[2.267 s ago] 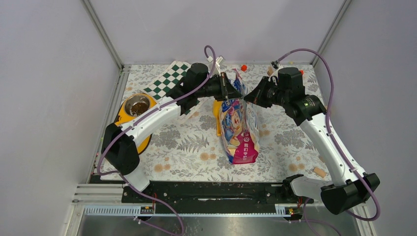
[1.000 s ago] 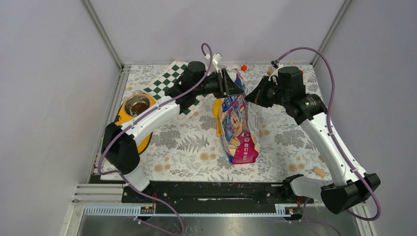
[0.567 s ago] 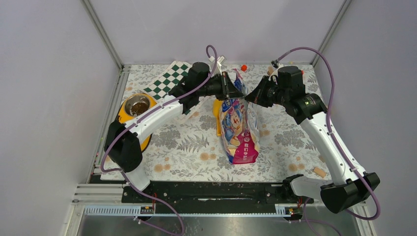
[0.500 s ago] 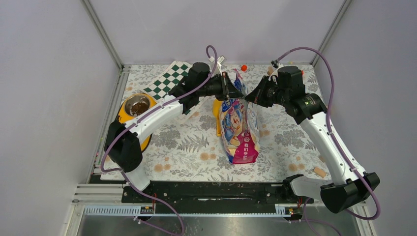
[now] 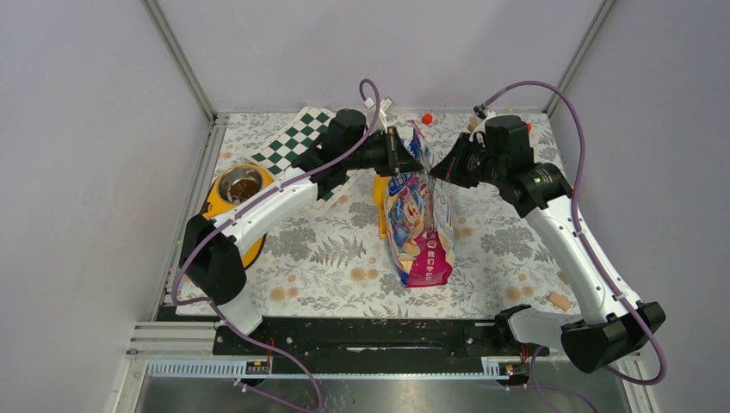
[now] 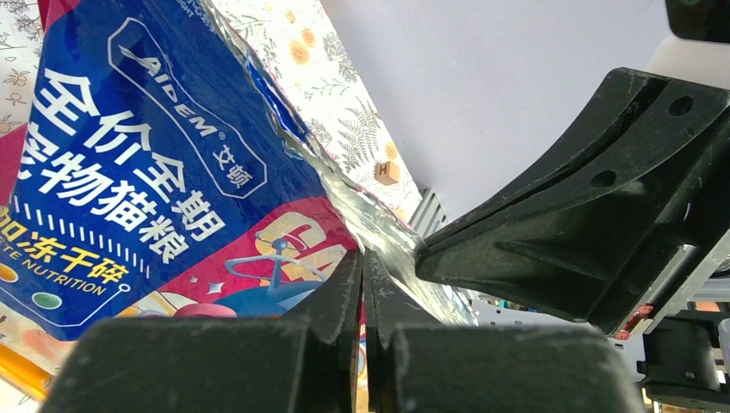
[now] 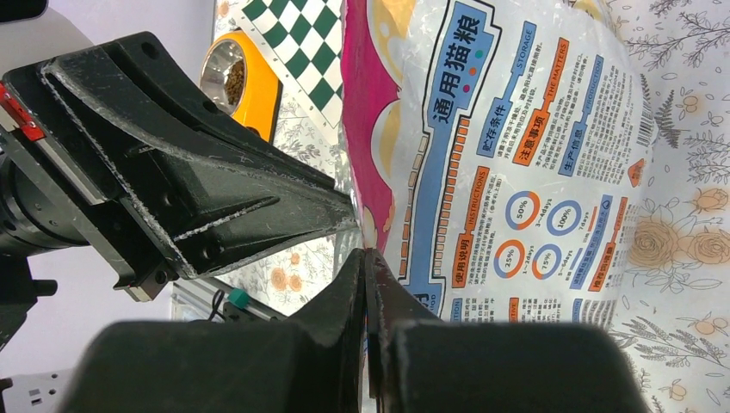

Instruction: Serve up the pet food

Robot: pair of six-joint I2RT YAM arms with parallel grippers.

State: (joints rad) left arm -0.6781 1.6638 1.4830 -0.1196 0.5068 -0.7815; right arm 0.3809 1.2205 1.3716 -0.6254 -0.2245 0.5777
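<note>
Glossy pink-and-blue pet food bag (image 5: 419, 232) stands upright, centrally placed; top possibly open.

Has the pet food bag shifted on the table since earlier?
No. The pet food bag stands where it did, its base on the same flowers of the tablecloth.

Pet food bag (image 5: 417, 228) is glossy plastic; bowl (image 5: 221, 185), shiny metal.

Scoop (image 5: 380, 215) blocks left of bag (image 5: 419, 232) — right free.
</note>
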